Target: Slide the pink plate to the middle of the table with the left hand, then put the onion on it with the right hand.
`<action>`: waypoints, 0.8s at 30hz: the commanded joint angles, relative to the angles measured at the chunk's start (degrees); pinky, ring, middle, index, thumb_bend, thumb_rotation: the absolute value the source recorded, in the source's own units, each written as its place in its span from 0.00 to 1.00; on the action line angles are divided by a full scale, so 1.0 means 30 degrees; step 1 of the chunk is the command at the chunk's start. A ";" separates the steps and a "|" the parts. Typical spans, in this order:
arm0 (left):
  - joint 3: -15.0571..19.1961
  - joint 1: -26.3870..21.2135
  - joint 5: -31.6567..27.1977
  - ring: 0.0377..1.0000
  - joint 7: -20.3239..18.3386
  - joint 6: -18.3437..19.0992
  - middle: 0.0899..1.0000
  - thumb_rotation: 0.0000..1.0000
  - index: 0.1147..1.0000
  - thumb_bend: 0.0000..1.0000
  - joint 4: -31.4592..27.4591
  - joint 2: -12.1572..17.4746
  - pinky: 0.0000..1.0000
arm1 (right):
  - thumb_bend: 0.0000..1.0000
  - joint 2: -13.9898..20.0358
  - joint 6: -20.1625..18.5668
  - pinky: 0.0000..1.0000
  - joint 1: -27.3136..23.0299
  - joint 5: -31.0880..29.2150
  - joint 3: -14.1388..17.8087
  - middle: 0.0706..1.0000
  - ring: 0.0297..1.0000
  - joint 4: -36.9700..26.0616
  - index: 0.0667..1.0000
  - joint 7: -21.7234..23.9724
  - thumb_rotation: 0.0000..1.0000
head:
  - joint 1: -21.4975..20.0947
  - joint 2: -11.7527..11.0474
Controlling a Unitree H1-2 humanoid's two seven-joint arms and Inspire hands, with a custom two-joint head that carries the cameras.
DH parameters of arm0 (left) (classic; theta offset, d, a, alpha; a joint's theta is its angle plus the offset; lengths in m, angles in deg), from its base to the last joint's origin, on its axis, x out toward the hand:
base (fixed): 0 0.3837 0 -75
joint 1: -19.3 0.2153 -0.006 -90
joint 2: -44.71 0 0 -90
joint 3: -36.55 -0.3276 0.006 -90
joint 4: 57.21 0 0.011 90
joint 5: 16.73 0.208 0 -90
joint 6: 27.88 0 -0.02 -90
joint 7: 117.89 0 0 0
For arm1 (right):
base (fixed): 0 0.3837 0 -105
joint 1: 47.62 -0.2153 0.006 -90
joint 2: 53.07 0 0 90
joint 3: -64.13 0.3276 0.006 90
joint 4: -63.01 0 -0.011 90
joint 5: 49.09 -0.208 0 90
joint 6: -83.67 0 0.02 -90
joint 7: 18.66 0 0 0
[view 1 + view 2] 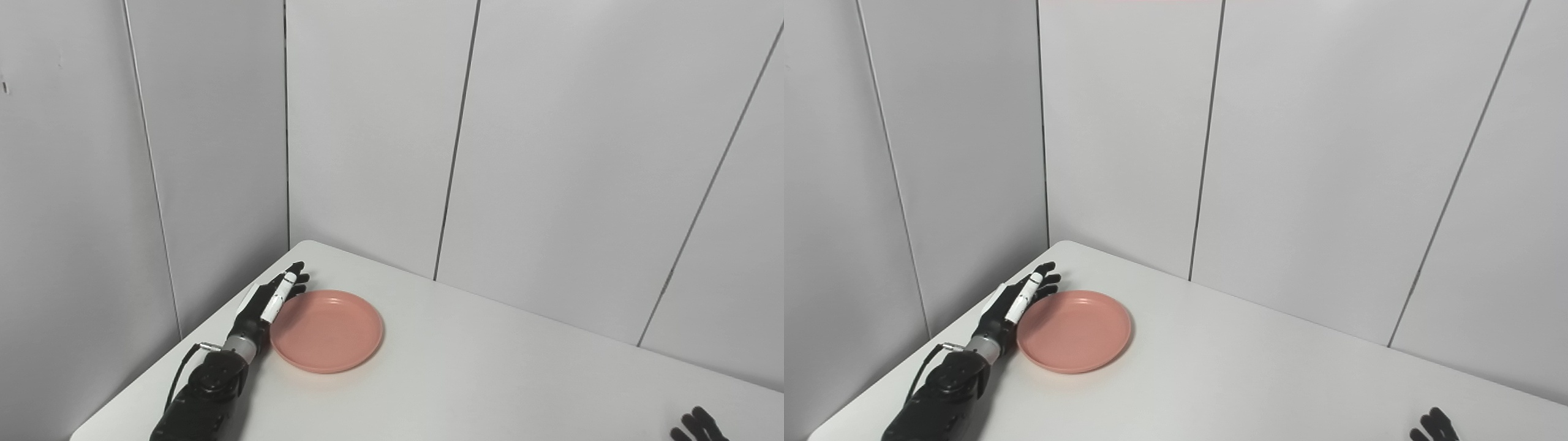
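A pink plate [326,331] lies empty on the white table [490,367], near its far left corner. My left hand [269,300] is held above the table along the plate's left rim, fingers stretched out and apart, touching or nearly touching the edge, holding nothing. Only the dark fingertips of my right hand [695,425] show at the bottom right edge of the picture; whether it is open or shut is hidden. No onion is in view.
Grey wall panels [551,153] close off the table at the back and on the left, meeting in a corner just behind the plate. The table's left edge [153,373] runs close beside my left forearm.
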 commanded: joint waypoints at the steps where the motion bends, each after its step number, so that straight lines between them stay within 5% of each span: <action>1: -0.0199 -0.0464 0.0072 0.88 -0.0244 -0.0232 0.87 1.00 0.87 0.51 -0.0222 -0.0246 0.89 | 0.56 0.0018 0.0368 0.89 -0.0291 -0.0244 0.0104 0.94 0.93 -0.0430 0.94 0.0049 0.82 | -0.0078 0.0001; 10: -0.0300 -0.0561 -0.0015 0.89 -0.0070 0.0093 0.88 1.00 0.89 0.49 -0.0326 -0.0890 0.91 | 0.54 -0.0124 0.0419 0.87 -0.0263 -0.0081 -0.0046 0.94 0.92 -0.0718 0.94 -0.0026 0.81 | -0.0545 0.0067; 24: -0.0493 -0.1285 -0.0304 0.90 -0.0329 -0.1310 0.89 1.00 0.90 0.49 0.1487 -0.1491 0.90 | 0.43 -0.0924 0.0155 0.99 -0.0382 0.0218 -0.0326 0.98 0.98 -0.1093 0.99 -0.0841 0.84 | -0.1801 -0.0026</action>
